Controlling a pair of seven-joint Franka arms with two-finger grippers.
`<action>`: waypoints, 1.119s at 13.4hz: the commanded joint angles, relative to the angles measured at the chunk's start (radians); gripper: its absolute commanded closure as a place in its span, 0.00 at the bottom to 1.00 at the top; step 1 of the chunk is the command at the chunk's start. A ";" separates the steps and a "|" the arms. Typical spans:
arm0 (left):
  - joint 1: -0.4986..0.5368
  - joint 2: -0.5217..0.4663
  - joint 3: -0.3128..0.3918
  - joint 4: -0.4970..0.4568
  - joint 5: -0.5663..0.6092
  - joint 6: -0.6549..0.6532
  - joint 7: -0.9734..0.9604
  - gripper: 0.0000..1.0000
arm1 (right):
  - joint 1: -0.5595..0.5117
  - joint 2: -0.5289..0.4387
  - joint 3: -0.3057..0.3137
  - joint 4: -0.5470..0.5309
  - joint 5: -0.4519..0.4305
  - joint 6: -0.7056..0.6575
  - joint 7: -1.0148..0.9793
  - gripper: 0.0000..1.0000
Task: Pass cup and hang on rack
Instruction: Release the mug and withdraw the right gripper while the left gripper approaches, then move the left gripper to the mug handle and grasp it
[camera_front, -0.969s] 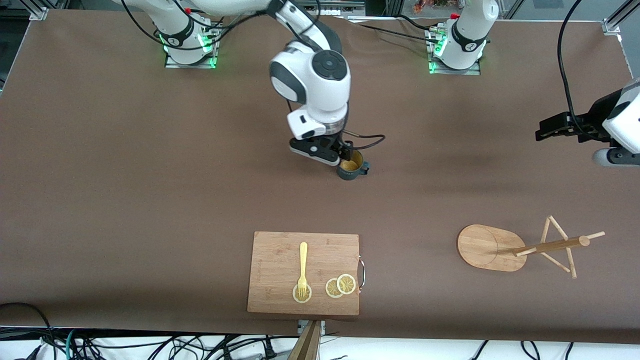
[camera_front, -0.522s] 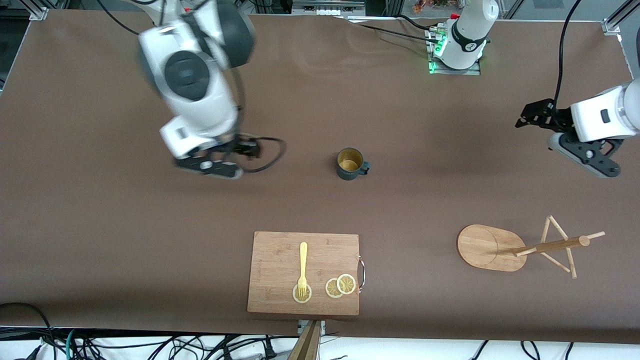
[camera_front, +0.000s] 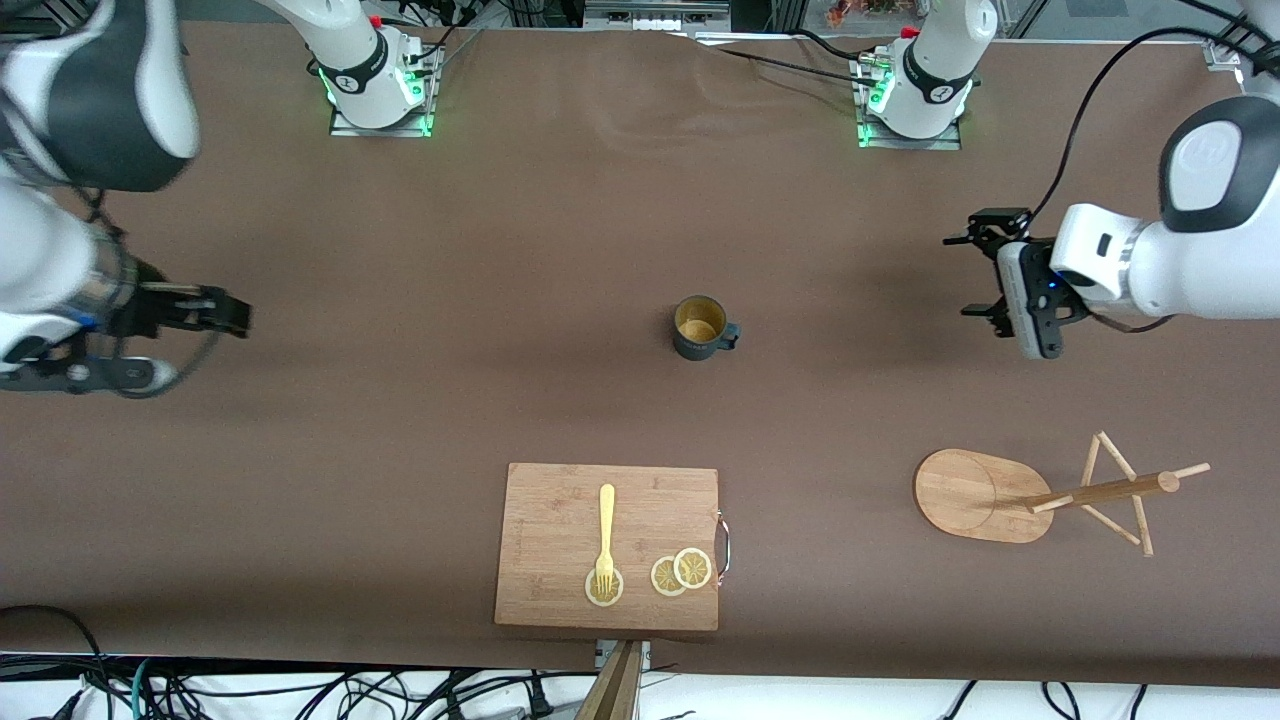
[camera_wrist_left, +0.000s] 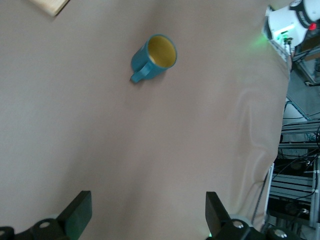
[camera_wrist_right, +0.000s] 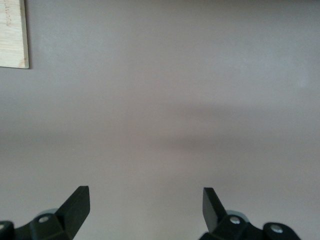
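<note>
While the cup (camera_front: 701, 328) is sitting upright at mid-frame on the counter (camera_front: 400, 420), the left gripper (camera_front: 985, 275), jaws apart, is hovering at right; it should be approaching squarely. The right gripper (camera_front: 225, 315), jaws apart, is moving away at left. The rack (camera_front: 1040, 495) is standing upright at lower right.

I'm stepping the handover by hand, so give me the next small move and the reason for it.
Probably bring the left end effector in over the cup and down around it. The cup stands upright and alone mid-table, held by neither arm. The left end effector's fingers are open with the cup ahead of them, while the right end effector, also open, is over bare table at its own end. The rack holds nothing.
</note>
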 joint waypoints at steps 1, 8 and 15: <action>0.023 -0.029 0.003 -0.177 -0.144 0.142 0.243 0.00 | -0.195 -0.102 0.151 -0.109 0.018 0.003 -0.151 0.00; 0.009 -0.038 -0.005 -0.413 -0.427 0.394 0.553 0.00 | -0.396 -0.212 0.359 -0.240 -0.093 0.012 -0.153 0.00; -0.086 0.092 -0.009 -0.524 -0.865 0.554 1.035 0.00 | -0.388 -0.279 0.319 -0.304 -0.036 0.055 -0.127 0.00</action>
